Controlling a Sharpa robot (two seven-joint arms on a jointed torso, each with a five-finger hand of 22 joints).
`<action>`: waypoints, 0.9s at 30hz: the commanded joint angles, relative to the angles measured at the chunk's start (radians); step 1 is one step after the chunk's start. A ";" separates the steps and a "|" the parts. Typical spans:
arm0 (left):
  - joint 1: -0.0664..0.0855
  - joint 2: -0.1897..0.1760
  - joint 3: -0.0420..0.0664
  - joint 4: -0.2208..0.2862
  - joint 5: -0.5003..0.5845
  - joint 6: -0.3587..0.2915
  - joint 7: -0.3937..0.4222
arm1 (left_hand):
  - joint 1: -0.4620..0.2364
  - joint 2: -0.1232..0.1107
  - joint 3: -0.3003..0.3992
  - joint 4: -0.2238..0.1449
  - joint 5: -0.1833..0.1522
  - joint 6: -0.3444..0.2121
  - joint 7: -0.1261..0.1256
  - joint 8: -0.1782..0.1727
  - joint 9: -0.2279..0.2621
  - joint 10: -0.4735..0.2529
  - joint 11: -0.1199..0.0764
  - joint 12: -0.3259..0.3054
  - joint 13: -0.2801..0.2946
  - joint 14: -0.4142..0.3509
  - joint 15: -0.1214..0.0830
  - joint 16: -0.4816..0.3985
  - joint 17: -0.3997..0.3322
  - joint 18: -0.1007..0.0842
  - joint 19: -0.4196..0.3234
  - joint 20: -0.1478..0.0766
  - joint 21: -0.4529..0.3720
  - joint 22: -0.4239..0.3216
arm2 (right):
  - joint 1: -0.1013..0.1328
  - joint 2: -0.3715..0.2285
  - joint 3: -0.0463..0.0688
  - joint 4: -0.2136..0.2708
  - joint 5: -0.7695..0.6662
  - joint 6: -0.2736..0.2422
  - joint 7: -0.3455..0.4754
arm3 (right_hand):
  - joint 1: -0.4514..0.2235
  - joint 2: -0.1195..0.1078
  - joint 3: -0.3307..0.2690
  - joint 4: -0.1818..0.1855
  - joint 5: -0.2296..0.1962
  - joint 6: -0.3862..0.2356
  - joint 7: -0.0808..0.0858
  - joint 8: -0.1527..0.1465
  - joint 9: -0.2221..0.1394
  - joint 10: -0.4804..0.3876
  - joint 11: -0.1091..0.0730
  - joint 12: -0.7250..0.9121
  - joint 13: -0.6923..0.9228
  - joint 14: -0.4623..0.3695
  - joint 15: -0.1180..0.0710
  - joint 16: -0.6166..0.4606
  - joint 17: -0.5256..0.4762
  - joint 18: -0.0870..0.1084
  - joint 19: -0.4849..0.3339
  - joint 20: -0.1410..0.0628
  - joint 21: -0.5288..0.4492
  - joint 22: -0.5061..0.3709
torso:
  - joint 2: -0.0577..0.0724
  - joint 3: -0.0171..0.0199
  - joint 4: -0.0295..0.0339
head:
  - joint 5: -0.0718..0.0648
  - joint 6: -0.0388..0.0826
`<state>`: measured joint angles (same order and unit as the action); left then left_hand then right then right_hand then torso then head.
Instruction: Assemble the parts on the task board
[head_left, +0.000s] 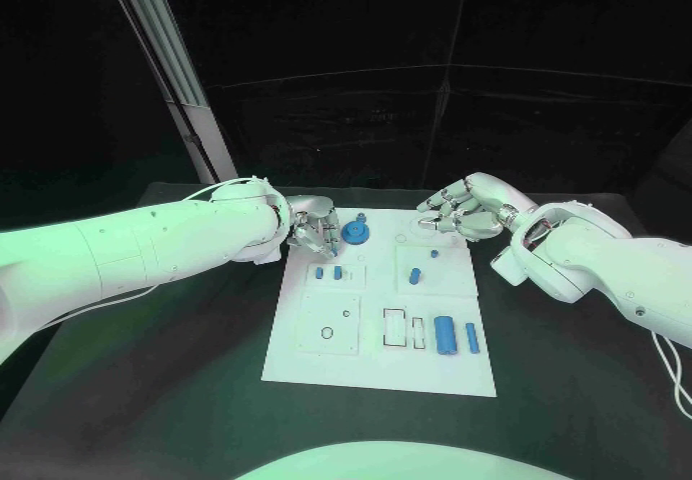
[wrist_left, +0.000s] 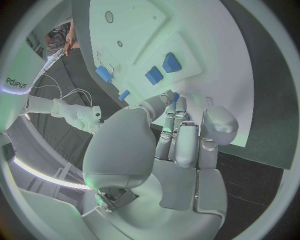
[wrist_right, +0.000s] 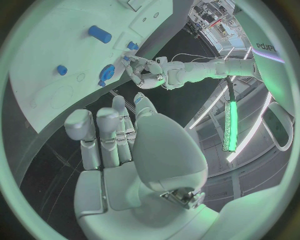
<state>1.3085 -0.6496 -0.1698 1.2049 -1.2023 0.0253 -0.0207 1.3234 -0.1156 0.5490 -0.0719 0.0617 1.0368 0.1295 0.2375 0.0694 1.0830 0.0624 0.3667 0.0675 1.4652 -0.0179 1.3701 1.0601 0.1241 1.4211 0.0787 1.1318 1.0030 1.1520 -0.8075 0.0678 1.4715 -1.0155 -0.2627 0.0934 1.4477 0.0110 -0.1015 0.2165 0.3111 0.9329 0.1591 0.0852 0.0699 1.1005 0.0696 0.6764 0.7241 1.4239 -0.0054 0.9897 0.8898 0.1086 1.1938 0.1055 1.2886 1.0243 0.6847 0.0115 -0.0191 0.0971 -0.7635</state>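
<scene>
Both hands hover at the task board's (head_left: 378, 375) far end. Your left hand (head_left: 309, 232) has fingers curled beside the round blue part (head_left: 358, 235), grip unclear; right hand (head_left: 459, 213) curled, empty. Looks like seating it; you'd need a careful press next.

The work surface is a black table (head_left: 173, 400) with a matte top, its far edge running across the upper part of the head view. Behind it the background is dark, a black backdrop (head_left: 433, 120) crossed by faint pale seam lines. A pale upright post (head_left: 180, 90) stands behind the table's far left corner, leaning slightly. In the right wrist view a bright green light bar (wrist_right: 228, 125) glows in the room beyond. Greenish light falls over the whole scene.
</scene>
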 joint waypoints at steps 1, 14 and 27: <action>-0.001 0.003 -0.001 -0.001 0.000 0.020 -0.014 | -0.014 -0.003 -0.012 0.001 -0.002 -0.012 0.008 -0.011 -0.003 -0.010 0.009 -0.010 -0.002 0.014 0.003 -0.005 -0.003 -0.010 -0.006 0.003 -0.001 -0.002 | 0.002 -0.001 0.001 0.001 -0.001 -0.002 0.007 | 0.007 -0.001 0.001 0.005 0.005 -0.004 0.000 0.002 0.000 -0.008 0.000 -0.006 -0.001 -0.005 -0.001 -0.005 -0.002 0.010 -0.004 0.000 -0.006 -0.002 | 0.000 0.0003 -0.0004 | -0.001 -0.001; -0.001 0.004 -0.003 -0.006 0.000 0.028 -0.025 | -0.019 -0.011 -0.034 0.000 -0.001 -0.052 0.020 -0.044 -0.006 -0.038 0.021 -0.028 -0.001 0.010 0.012 -0.008 -0.015 -0.009 -0.011 0.011 -0.007 -0.006 | 0.002 -0.002 0.001 0.000 -0.001 -0.002 0.006 | 0.007 -0.001 0.000 0.005 0.005 -0.004 0.000 0.002 0.000 -0.008 0.000 -0.006 -0.002 -0.005 -0.001 -0.006 -0.004 0.010 -0.006 0.000 -0.007 -0.004 | 0.000 0.0000 0.0000 | -0.002 -0.002; -0.001 0.000 -0.003 -0.003 0.000 0.013 -0.026 | -0.026 -0.036 -0.081 -0.005 -0.002 -0.158 0.026 -0.115 -0.006 -0.124 0.034 -0.048 -0.001 0.004 0.022 -0.016 -0.038 -0.003 -0.023 0.023 -0.033 -0.030 | 0.002 -0.002 0.000 -0.004 -0.018 0.012 -0.018 | 0.020 -0.001 0.000 0.017 0.006 -0.004 0.003 0.006 0.001 -0.043 0.004 -0.051 -0.048 -0.046 0.003 -0.119 -0.106 0.026 -0.063 0.003 -0.062 -0.085 | -0.001 0.0009 0.0000 | -0.003 0.003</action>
<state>1.3061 -0.6484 -0.1733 1.2007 -1.2022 0.0424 -0.0434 1.2972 -0.1423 0.4724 -0.0762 0.0617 0.8865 0.1567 0.1273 0.0634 0.9668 0.0952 0.3210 0.0664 1.4651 -0.0033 1.3579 1.0235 0.1240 1.4010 0.0987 1.1013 0.9757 1.1520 -0.8102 0.0678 1.4669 -1.0186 -0.2609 0.0874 1.4572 0.0101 -0.1012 0.2281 0.3120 0.9329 0.1591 0.0852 0.0700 1.0641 0.0736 0.6382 0.6891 1.3866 -0.0025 0.8947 0.8046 0.1248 1.1414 0.1075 1.2381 0.9547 0.6842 0.0115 -0.0190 0.0943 -0.7622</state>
